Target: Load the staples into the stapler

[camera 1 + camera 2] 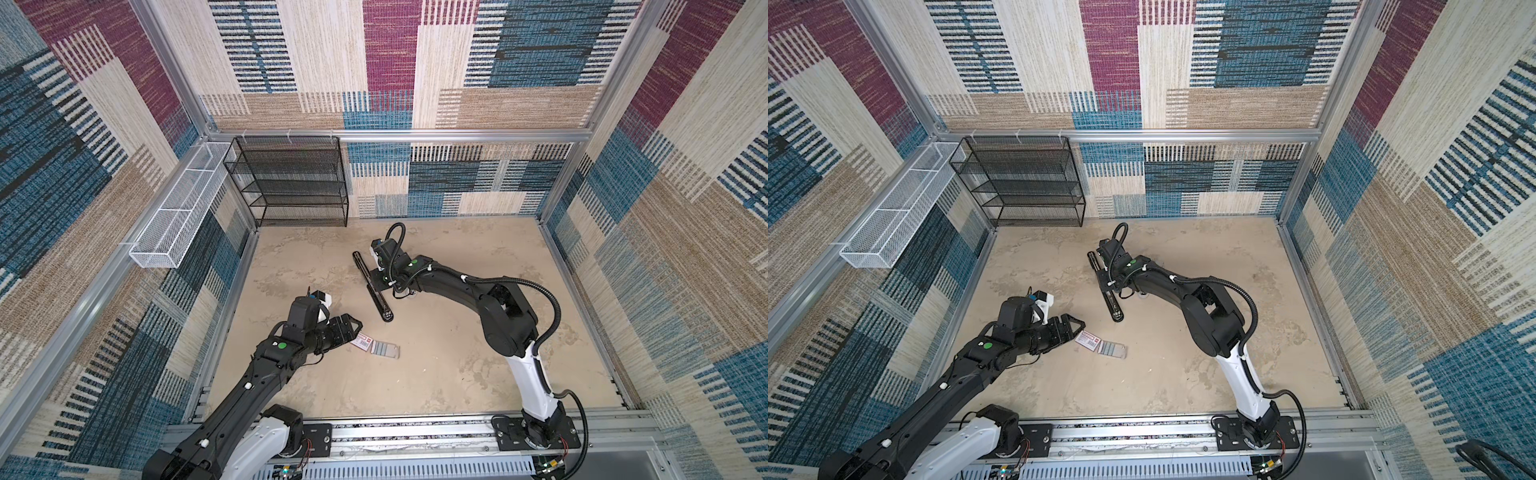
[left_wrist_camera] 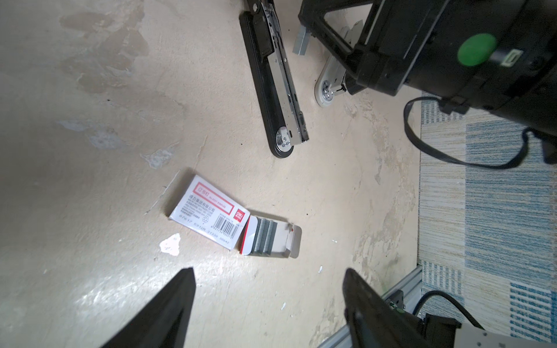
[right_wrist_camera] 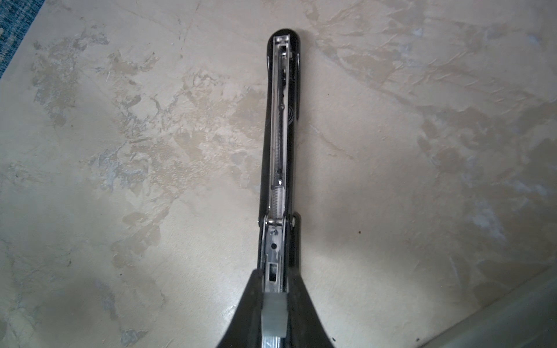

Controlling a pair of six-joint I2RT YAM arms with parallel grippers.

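Note:
The black stapler (image 1: 381, 307) (image 1: 1113, 309) lies opened flat mid-table, its metal magazine (image 3: 281, 120) facing up. My right gripper (image 3: 275, 272) (image 1: 377, 284) is shut on a short grey staple strip (image 3: 272, 313) (image 2: 301, 45), held just above the stapler near its hinge. The white staple box with the red label (image 1: 362, 341) (image 2: 208, 211) lies nearer the front. Its tray is slid out, showing rows of grey staples (image 2: 265, 238) (image 1: 1113, 349). My left gripper (image 2: 269, 271) (image 1: 348, 327) hovers open just left of the box, with nothing between its fingers.
A black mesh shelf (image 1: 286, 183) stands at the back left, with a white wire basket (image 1: 174, 208) on the left wall. A pale oval part (image 2: 325, 93) lies under the right gripper. A white mark on the table top shows by the box. An aluminium rail (image 1: 415, 432) runs along the front.

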